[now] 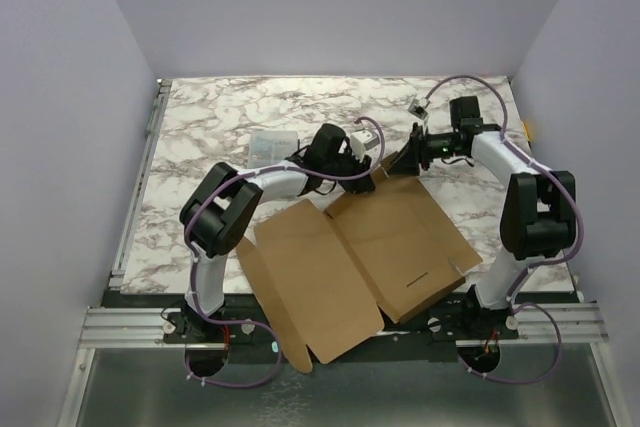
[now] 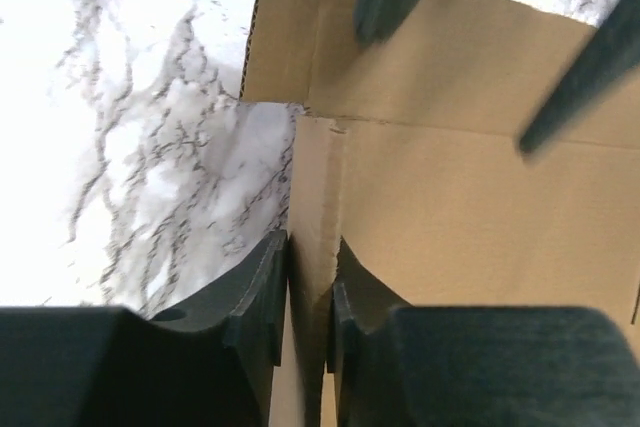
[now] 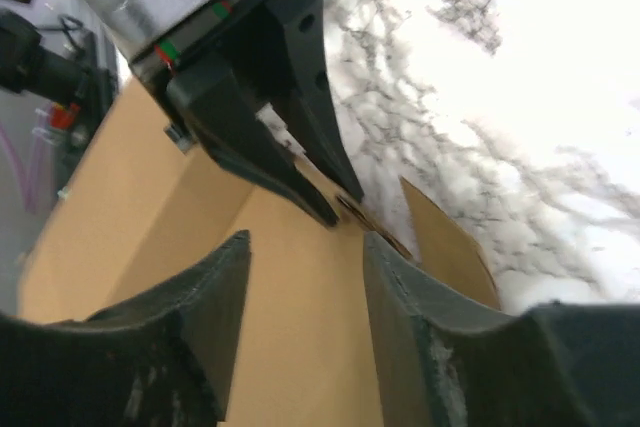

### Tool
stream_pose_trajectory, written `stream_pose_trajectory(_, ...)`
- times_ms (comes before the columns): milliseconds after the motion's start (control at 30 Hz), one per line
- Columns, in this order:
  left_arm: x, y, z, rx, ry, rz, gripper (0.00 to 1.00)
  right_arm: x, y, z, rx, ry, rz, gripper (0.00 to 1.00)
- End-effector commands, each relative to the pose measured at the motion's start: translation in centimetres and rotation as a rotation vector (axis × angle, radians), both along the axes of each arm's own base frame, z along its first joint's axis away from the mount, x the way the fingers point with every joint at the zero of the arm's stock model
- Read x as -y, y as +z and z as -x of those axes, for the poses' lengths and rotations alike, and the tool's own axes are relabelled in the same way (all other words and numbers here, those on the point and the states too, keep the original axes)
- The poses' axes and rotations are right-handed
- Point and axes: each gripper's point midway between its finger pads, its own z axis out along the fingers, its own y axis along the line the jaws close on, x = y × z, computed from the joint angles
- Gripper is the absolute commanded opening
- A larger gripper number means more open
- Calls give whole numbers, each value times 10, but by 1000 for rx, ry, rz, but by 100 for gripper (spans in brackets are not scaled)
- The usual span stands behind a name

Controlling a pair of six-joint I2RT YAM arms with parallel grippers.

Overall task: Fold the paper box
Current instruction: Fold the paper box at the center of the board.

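The paper box (image 1: 350,257) is a flat brown die-cut cardboard sheet lying near the table's front, with its far edge flap raised. My left gripper (image 1: 366,154) is shut on that raised flap; in the left wrist view (image 2: 310,259) both fingers pinch the cardboard edge (image 2: 318,197). My right gripper (image 1: 405,159) is open just right of it, above the same far edge. In the right wrist view (image 3: 305,267) its jaws stand apart with cardboard (image 3: 300,357) between and below them. The left gripper (image 3: 335,209) shows there just ahead.
A small clear plastic case (image 1: 272,144) sits on the marble table (image 1: 220,117) to the left of the left gripper. The cardboard's near corner overhangs the front metal rail (image 1: 120,327). Grey walls close in the left, right and back.
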Motion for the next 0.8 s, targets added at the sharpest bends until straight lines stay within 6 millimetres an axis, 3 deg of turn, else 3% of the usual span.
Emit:
stream_pose_trajectory(0, -19, 42, -11, 220, 28, -36, 23, 33, 29, 3, 124, -71, 106, 64)
stream_pose_trajectory(133, -22, 68, -8, 319, 3, -6, 22, 50, 32, 4, 201, -195, 210, 94)
stream_pose_trajectory(300, -22, 102, -1, 416, -30, 63, 23, 46, 15, 23, 96, -128, 196, 99)
stream_pose_trajectory(400, -22, 118, 5, 454, -43, 107, 23, 38, 17, 32, 76, -90, 139, 100)
stream_pose_trajectory(533, -23, 134, 3, 489, -18, 139, 24, 24, 34, 47, 37, -23, 10, 89)
stream_pose_trajectory(667, -17, 160, -5, 546, 4, 198, 24, 18, 41, 53, -16, 8, -64, 71)
stream_pose_trajectory(767, -12, 178, -14, 578, 24, 227, 24, 15, 48, 54, -47, 18, -103, 51)
